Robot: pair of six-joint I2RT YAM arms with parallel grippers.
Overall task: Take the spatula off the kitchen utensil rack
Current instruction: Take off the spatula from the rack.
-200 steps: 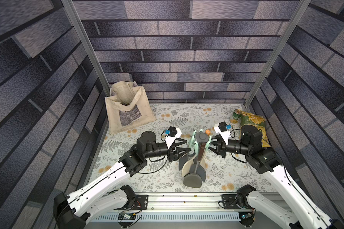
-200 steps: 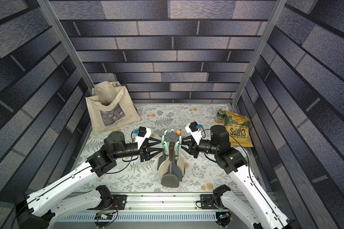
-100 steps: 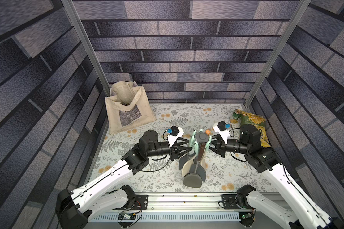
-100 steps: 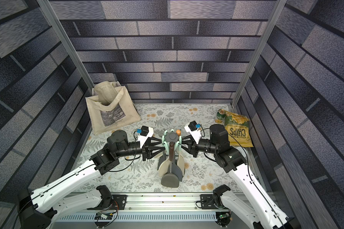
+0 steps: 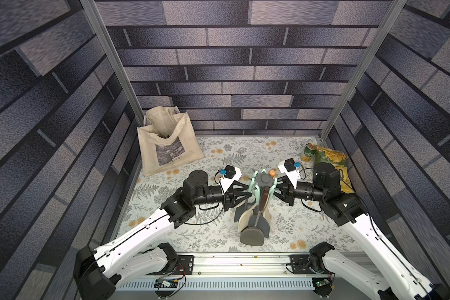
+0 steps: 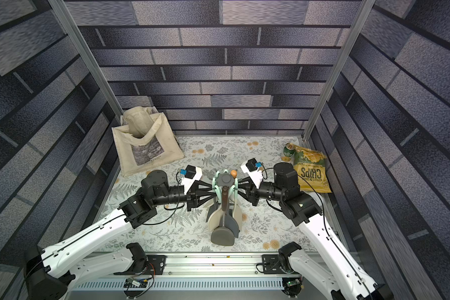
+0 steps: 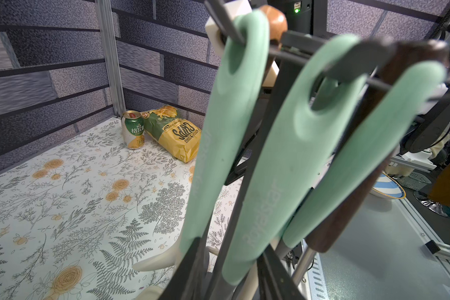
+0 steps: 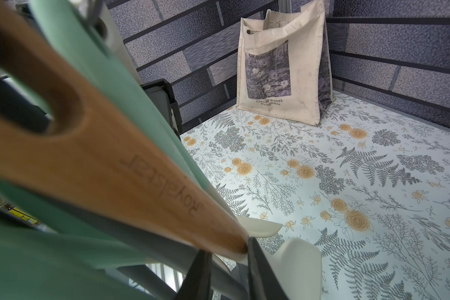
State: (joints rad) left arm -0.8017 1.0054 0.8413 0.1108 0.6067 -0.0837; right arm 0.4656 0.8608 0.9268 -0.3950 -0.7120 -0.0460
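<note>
The kitchen utensil rack (image 5: 265, 179) (image 6: 226, 179) stands mid-table, hung with several utensils on mint-green, light wood and dark wood (image 5: 264, 198) handles. Flat cream and dark grey heads hang low. Which handle is the spatula's I cannot tell. My left gripper (image 5: 251, 194) (image 7: 233, 244) has come in from the left, its jaws narrowed onto a mint handle (image 7: 283, 161) with the rack's pole close beside it. From the right, my right gripper (image 5: 275, 189) (image 8: 227, 249) is shut on the lower end of the light wood handle (image 8: 102, 161).
A cream tote bag (image 5: 166, 145) leans in the back left corner. A chips bag (image 5: 333, 161) and a green can (image 5: 308, 153) sit at the back right, behind my right arm. Brick-patterned walls close three sides, and a metal rail (image 5: 231, 262) runs along the front.
My left gripper has reached right to the rack, and its jaws have narrowed around the mint handle. The right arm has barely moved.
</note>
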